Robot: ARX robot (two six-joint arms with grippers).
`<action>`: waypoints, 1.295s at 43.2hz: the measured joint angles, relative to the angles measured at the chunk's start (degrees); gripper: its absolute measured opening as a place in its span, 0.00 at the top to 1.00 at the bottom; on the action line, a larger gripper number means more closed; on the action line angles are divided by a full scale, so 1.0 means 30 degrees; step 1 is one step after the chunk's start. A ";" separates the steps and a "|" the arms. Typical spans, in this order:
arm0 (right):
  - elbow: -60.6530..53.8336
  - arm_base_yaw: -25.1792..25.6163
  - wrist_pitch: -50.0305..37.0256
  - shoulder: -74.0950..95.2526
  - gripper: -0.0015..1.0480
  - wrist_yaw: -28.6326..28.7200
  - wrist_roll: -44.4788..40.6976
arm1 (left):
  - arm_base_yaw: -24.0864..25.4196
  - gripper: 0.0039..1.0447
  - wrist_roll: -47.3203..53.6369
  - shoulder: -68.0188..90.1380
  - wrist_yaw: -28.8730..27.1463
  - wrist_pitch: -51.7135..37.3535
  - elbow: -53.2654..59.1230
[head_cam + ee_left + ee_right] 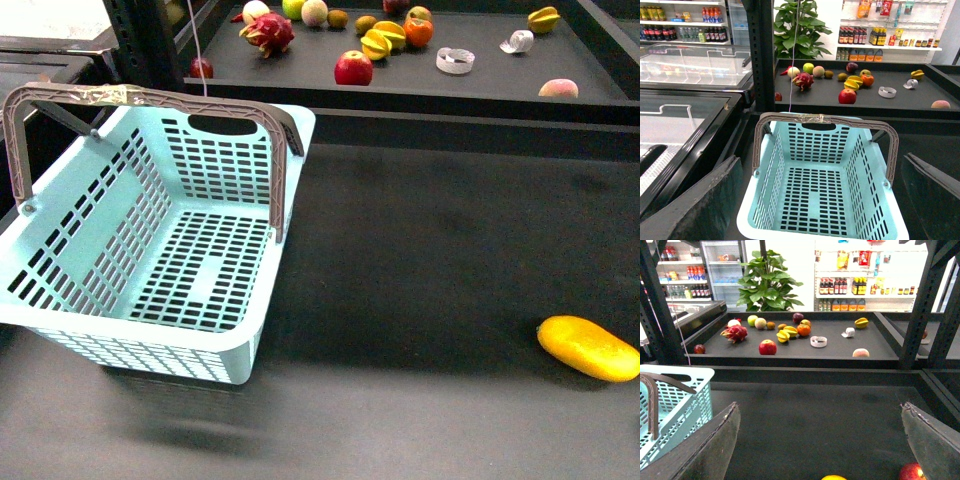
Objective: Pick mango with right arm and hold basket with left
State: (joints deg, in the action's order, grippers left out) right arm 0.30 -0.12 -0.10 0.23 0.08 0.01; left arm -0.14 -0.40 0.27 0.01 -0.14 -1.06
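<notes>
The yellow-orange mango (588,348) lies on the dark table at the front right; only its tip (834,477) shows in the right wrist view, between the wide-open fingers (715,447) of my right gripper (822,445). The aqua basket (150,250) stands empty at the left, with grey-brown hoop handles (100,97), one taped. In the left wrist view the basket (822,185) sits just ahead, between the open fingers (710,205) of my left gripper (822,202). Neither gripper holds anything. Neither arm shows in the front view.
A raised shelf (480,85) behind the table holds a red apple (353,68), a dragon fruit (268,33), starfruits (383,40), a peach (558,89) and tape rolls (455,61). A red apple (911,472) lies near the right finger. Glass freezers (685,100) stand left.
</notes>
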 joint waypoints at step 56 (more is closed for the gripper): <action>0.0000 0.0000 0.0000 0.0000 0.08 0.0000 0.0000 | -0.3665 0.06 -1.3500 3.1285 -0.3104 -1.3828 -0.9355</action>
State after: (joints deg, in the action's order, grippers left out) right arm 0.30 -0.12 -0.10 0.23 0.08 0.01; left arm -11.14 -40.91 94.13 -9.30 -41.63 -29.12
